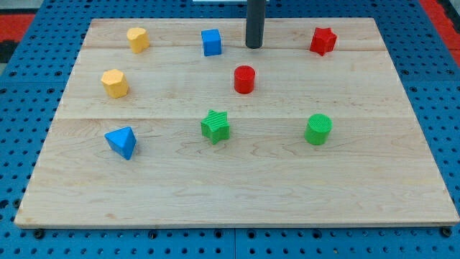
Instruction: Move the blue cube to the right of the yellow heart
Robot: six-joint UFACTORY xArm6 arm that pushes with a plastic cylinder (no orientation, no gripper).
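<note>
The blue cube point(211, 42) sits near the view's top, left of centre. Two yellow blocks lie to its left: one point(138, 39) at the top left, level with the cube, and one point(115, 83) lower down; I cannot tell which is heart-shaped. My tip point(254, 47) is the lower end of a dark rod at the top centre, just to the right of the blue cube with a small gap, not touching it.
A red cylinder point(244, 79) stands below my tip. A red star point(323, 40) is at the top right. A green star point(215, 126), a green cylinder point(318, 129) and a blue pyramid point(121, 141) lie lower on the wooden board point(237, 198).
</note>
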